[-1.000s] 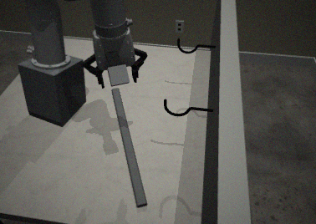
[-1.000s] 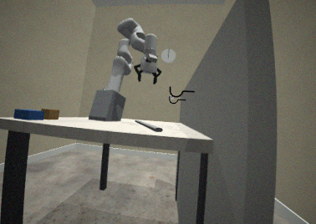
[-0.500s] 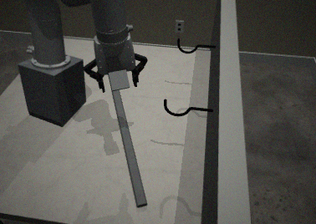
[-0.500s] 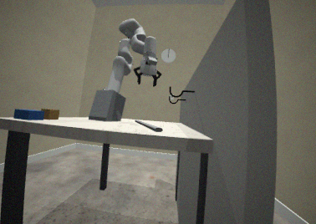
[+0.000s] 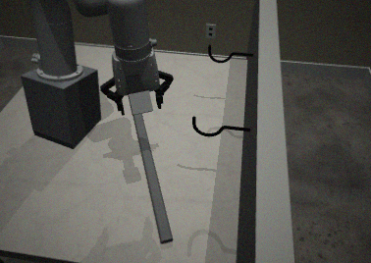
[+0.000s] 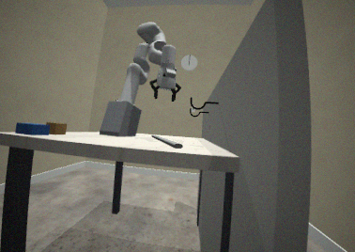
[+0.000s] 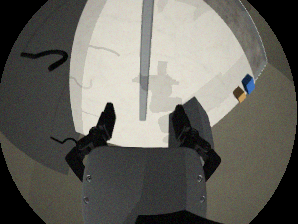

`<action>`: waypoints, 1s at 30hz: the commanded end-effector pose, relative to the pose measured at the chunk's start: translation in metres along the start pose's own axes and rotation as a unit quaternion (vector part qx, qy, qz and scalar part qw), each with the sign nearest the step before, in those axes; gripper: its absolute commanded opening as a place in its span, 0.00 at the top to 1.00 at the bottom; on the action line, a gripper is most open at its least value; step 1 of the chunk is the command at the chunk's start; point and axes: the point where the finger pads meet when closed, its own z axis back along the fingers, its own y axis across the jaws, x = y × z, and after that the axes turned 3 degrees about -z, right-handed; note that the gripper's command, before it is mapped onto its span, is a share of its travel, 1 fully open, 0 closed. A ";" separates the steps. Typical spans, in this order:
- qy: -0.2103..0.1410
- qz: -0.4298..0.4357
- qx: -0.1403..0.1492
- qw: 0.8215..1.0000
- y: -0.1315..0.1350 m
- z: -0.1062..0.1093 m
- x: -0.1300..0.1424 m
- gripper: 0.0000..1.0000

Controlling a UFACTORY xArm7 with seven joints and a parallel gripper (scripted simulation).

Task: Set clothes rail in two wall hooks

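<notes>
A: Hand (image 5: 139,100) state?
B: Fingers spread wide, nothing between them, hanging high above the counter (image 5: 74,190)
A: Clothes rail (image 5: 153,178)?
B: Flat on the counter under the hand, well apart from both wall hooks (image 5: 216,130)

My arm (image 6: 141,62) is smooth, rounded pale grey segments, rising from a grey box pedestal (image 5: 34,114). My gripper (image 5: 138,101) has a grey body and black fingers; small screws dot its housing in the wrist view.
</notes>
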 end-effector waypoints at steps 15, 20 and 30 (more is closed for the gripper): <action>0.001 0.000 -0.002 1.000 -0.001 -0.026 -0.002 0.00; 0.001 0.000 -0.002 1.000 -0.001 -0.034 -0.002 0.00; 0.001 0.000 -0.002 1.000 -0.001 -0.046 -0.002 0.00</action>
